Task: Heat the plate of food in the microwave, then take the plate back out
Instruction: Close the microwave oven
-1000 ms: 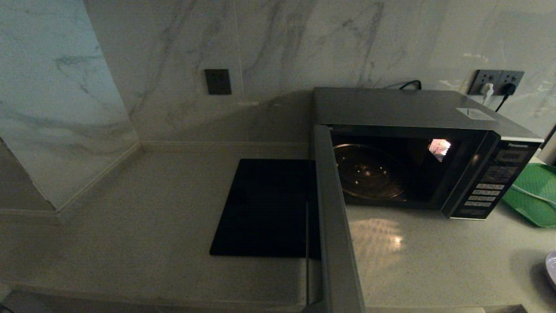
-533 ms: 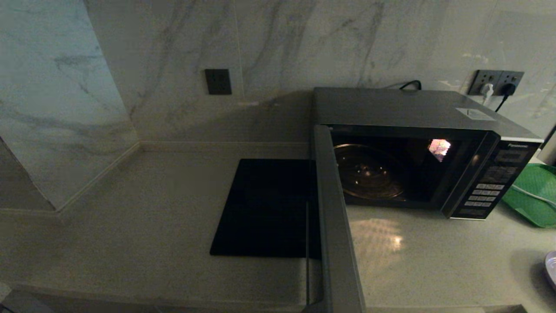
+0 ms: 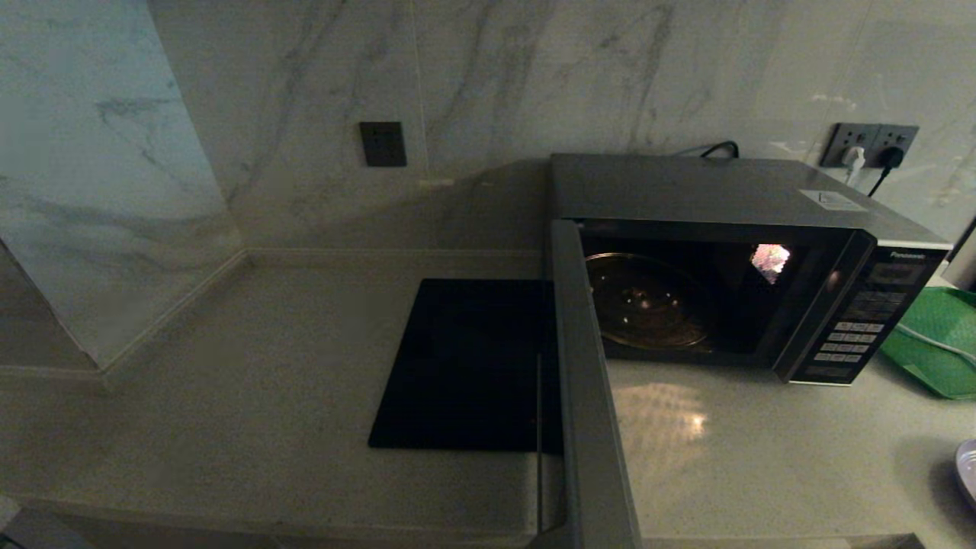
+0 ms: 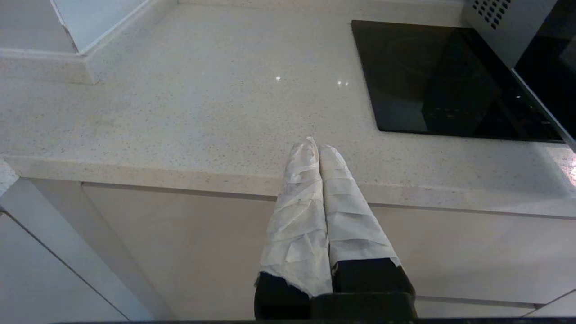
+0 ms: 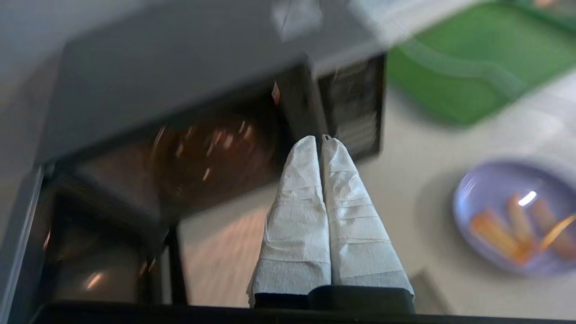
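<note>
The microwave stands at the back right of the counter, its door swung wide open toward me and its lit cavity holding only the glass turntable. The lilac plate of food, with orange-brown sticks on it, lies on the counter to the microwave's right; in the head view only its rim shows at the right edge. My right gripper is shut and empty, held above the counter in front of the microwave. My left gripper is shut and empty at the counter's front edge.
A flat black square cooktop lies on the counter left of the open door. A green tray sits right of the microwave. Marble walls close the back and the left. Sockets and cables are behind the microwave.
In the head view nothing on the counter has moved; a dark shape at the bottom left corner has slipped almost out of view.
</note>
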Available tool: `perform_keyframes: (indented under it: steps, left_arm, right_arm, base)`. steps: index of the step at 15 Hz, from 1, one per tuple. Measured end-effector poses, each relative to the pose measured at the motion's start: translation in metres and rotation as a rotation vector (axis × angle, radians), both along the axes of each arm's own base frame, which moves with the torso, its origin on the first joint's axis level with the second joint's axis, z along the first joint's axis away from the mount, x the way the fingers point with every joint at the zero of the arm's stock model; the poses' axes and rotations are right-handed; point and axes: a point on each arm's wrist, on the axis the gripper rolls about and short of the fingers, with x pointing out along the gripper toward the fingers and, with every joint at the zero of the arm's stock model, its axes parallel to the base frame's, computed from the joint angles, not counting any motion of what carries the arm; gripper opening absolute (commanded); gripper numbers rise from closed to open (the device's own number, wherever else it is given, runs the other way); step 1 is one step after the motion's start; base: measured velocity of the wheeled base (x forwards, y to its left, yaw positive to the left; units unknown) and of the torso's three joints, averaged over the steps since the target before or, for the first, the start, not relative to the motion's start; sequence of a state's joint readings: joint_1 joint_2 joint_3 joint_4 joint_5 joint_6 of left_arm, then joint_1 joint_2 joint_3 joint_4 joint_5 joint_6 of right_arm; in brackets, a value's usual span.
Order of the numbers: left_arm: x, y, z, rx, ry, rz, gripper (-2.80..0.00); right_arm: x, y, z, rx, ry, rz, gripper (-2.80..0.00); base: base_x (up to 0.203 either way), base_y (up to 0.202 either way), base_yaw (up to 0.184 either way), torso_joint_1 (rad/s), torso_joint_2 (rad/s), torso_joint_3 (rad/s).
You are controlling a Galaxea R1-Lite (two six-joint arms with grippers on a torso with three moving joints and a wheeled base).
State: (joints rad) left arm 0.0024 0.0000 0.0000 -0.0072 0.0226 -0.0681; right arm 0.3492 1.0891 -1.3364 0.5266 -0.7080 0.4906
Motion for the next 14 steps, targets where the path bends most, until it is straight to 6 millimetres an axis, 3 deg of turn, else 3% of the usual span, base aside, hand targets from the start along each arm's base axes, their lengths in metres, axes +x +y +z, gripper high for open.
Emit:
perform_keyframes:
  steps: [7,12,14]
  left_arm:
    - [0.000,0.000,0.000,0.000,0.000,0.000,-2.80]
    - [0.000,0.000,0.000,0.000,0.000,0.000,-2.80]
    - [0.000,0.000,0.000,0.000,0.000,0.000,-2.80]
  right_arm:
    - [0.042,0.058,0.037,-0.201,-0.113,-0.155,-2.80]
    - [0.044,0.105,0.084,-0.117,-0.238,-0.053,-2.80]
    - [0.042,0.133,0.094,-0.063,-0.274,0.027,-2.80]
  base:
    - [0.000,0.000,0.000,0.000,0.00,0.000]
    - [0.000,0.000,0.000,0.000,0.00,0.000]
    - [0.000,0.000,0.000,0.000,0.00,0.000]
